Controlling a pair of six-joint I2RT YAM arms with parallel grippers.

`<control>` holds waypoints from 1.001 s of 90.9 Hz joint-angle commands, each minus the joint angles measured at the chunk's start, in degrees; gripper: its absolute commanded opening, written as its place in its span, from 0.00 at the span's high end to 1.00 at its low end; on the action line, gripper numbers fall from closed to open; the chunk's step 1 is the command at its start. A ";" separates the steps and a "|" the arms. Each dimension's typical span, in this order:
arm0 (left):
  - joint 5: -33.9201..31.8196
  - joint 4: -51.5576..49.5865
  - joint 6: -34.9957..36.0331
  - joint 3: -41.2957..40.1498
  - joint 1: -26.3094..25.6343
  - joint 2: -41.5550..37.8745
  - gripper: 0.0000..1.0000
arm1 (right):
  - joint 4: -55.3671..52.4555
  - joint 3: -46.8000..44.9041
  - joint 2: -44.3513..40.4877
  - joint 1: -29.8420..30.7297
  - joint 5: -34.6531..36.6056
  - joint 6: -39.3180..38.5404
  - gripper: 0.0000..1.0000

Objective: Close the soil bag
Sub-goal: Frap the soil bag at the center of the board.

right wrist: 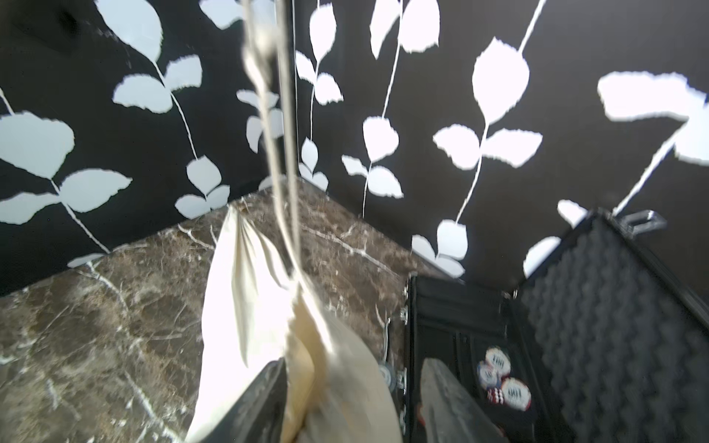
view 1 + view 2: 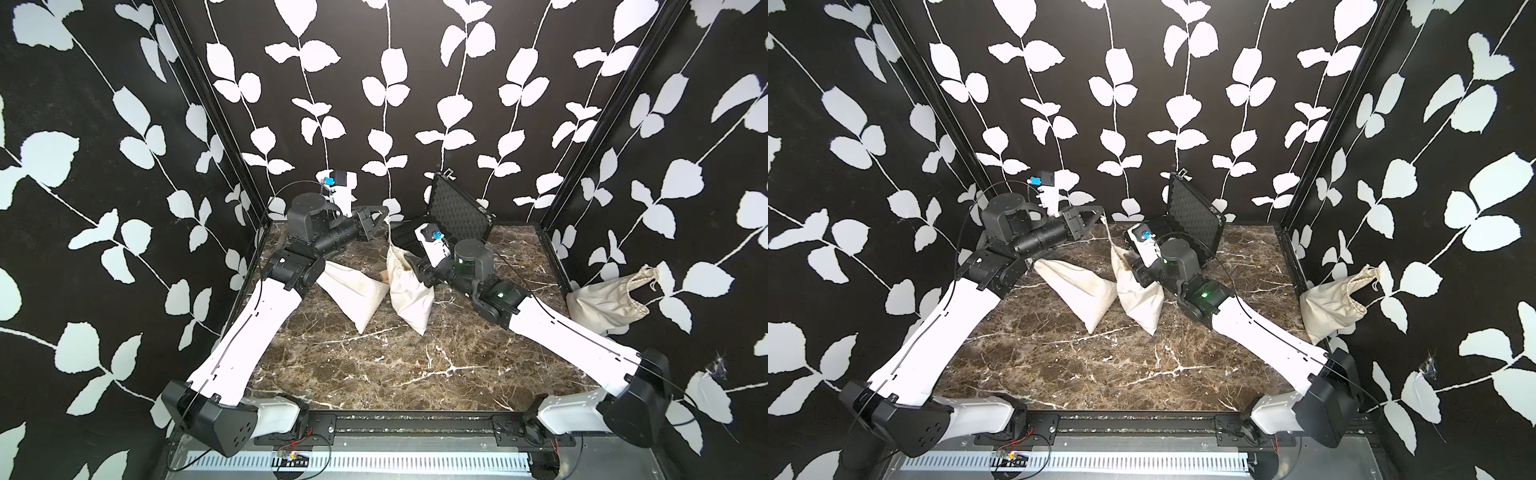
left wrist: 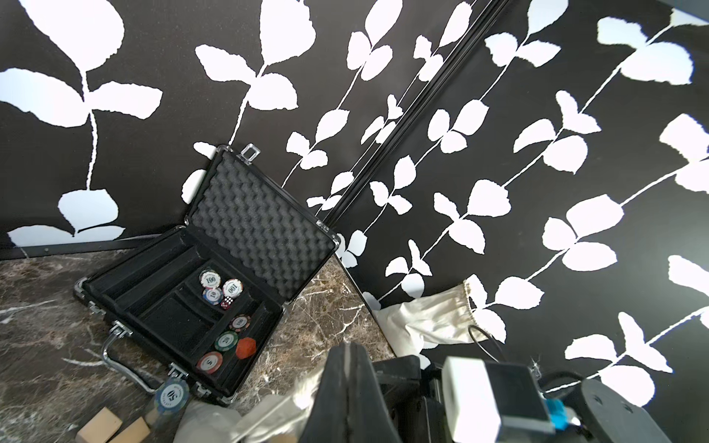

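Both top views look steeply down from the near side over the whole marble table, facing the far wall. Each wrist camera sits low and close, both catching the open case

The soil bag was matt cloth, its drawstring twisted cord; the table glossy marble; the case lining probably foam.

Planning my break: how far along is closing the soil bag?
Done: the left hand is shut on the drawstring, holding it taut above the bag. In hand: the right hand, open, straddles the bag below its pleated neck. Left: cinching it tight; I cannot tell whether the mouth is fully shut.
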 commanded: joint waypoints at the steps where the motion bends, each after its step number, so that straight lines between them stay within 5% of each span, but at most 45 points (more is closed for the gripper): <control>1: 1.55 3.79 -1.10 1.76 0.22 -1.39 1.00 | 4.58 3.57 1.95 1.81 1.11 1.24 0.34; 17: 1.51 4.18 -1.30 1.63 0.25 -1.67 1.00 | 7.77 5.69 5.28 2.45 0.20 4.48 0.33; 39: 1.27 3.97 -1.47 1.52 0.36 -2.69 1.00 | 4.01 12.43 11.53 2.33 9.32 6.01 0.66; 53: -5.69 -2.91 2.76 3.05 1.81 -7.03 1.00 | -7.83 12.78 14.86 -0.49 17.75 6.35 0.83; 75: -10.14 -5.11 1.39 2.37 11.16 -11.63 1.00 | -14.02 -3.37 5.60 -5.22 28.04 -0.43 0.85; 91: -9.59 -6.52 2.04 5.26 11.83 -11.24 1.00 | -21.40 -0.22 -0.58 -5.99 27.49 -5.05 0.85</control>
